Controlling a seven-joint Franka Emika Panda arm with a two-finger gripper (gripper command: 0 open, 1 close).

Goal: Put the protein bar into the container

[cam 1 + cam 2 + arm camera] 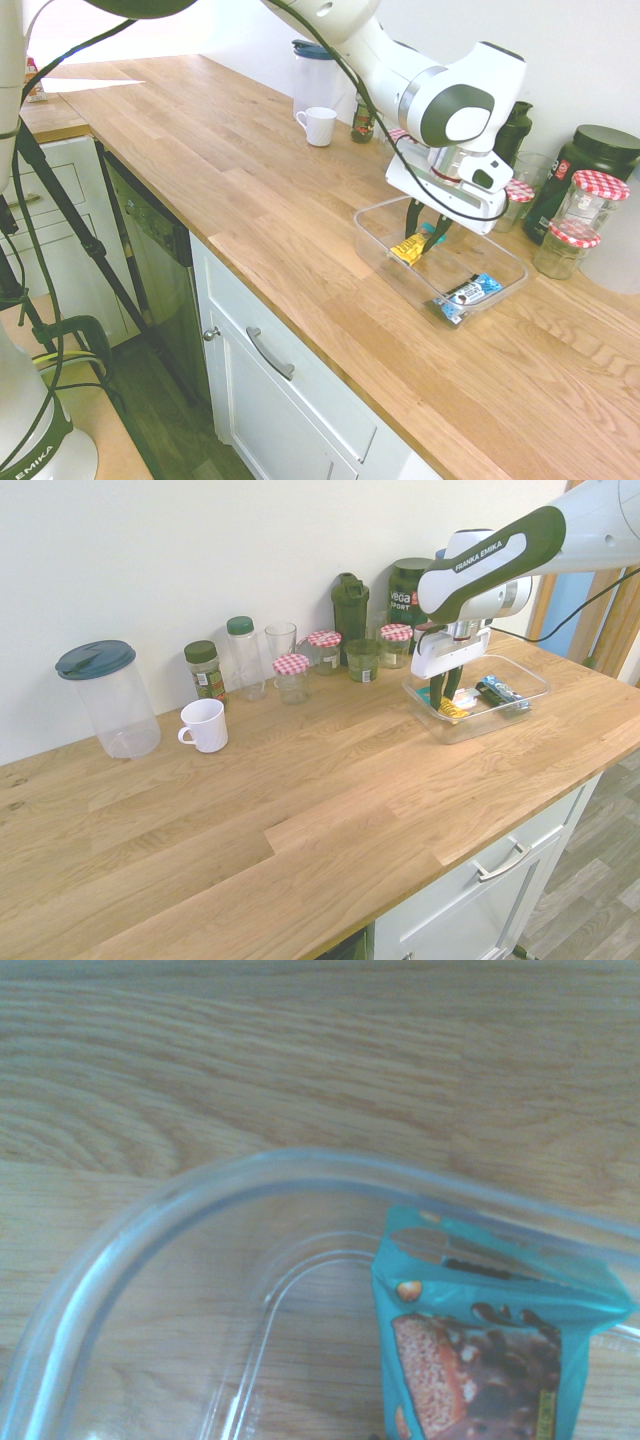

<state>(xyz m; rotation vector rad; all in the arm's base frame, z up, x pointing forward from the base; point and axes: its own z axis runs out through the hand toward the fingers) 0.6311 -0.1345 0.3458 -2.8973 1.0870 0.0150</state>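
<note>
The protein bar (411, 247), in a yellow wrapper with a teal end, hangs tilted inside the container (395, 275), a clear low-walled tub on the wooden counter. My gripper (428, 228) is shut on the bar's middle and reaches down into the tub's near-left corner. From the other side, the gripper (449, 692) stands over the yellow bar (456, 708) within the container (530, 685). In the wrist view the teal end of the bar (490, 1350) shows close to the container's rounded corner (150, 1220).
A blue, white and black wrapped bar (470, 293) lies in the tub's other end. Jars with red-checked lids (597, 195), dark bottles (350, 605) and a black tub (408, 590) stand behind it. A white mug (205, 725) and a lidded pitcher (105, 695) are further along the wall.
</note>
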